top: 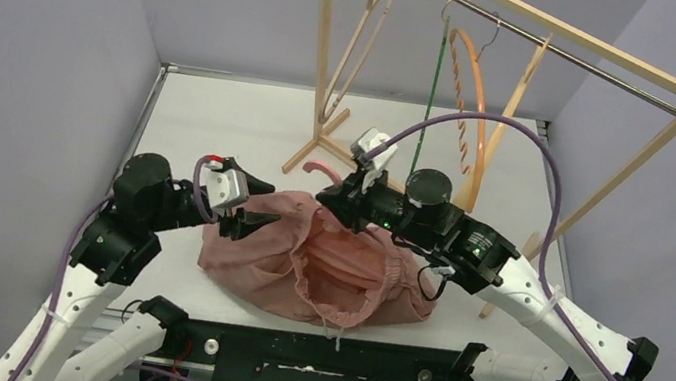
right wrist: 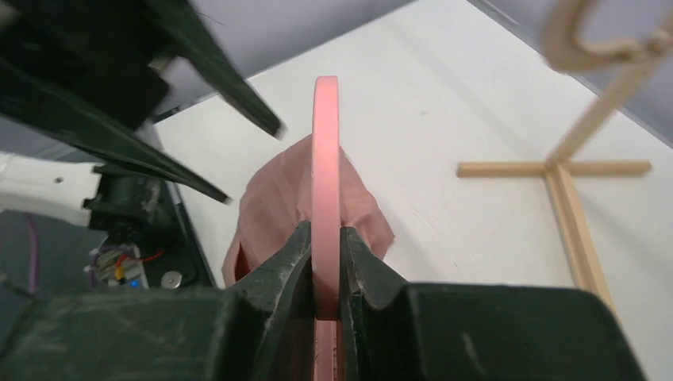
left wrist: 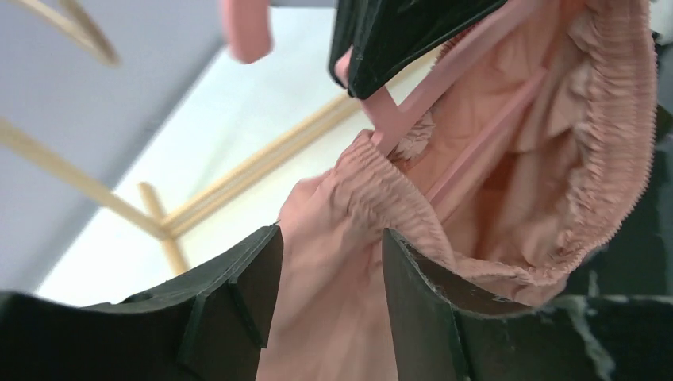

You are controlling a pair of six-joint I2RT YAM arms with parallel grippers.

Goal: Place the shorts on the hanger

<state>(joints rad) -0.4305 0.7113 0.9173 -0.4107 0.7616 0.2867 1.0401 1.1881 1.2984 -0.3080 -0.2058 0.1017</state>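
Observation:
The pink shorts [top: 321, 274] hang bunched above the table, waistband open toward the front. My right gripper [top: 341, 196] is shut on the pink hanger at the base of its hook [top: 319, 168]. In the right wrist view both fingers clamp the hanger [right wrist: 325, 151] at the gripper [right wrist: 325, 236], above the shorts [right wrist: 266, 202]. In the left wrist view the hanger's arms [left wrist: 468, 59] run into the gathered waistband [left wrist: 611, 119]. My left gripper [top: 261, 205] is open at the shorts' left edge. Its fingers [left wrist: 238, 278] straddle a fold of the cloth [left wrist: 329, 317] without pinching it.
A wooden clothes rack stands behind the shorts, its base [top: 321, 143] on the table just beyond my right gripper. From its rail hang a beige hanger [top: 360, 47], a green hanger [top: 432, 93] and an orange hanger [top: 472, 110]. Grey walls close both sides.

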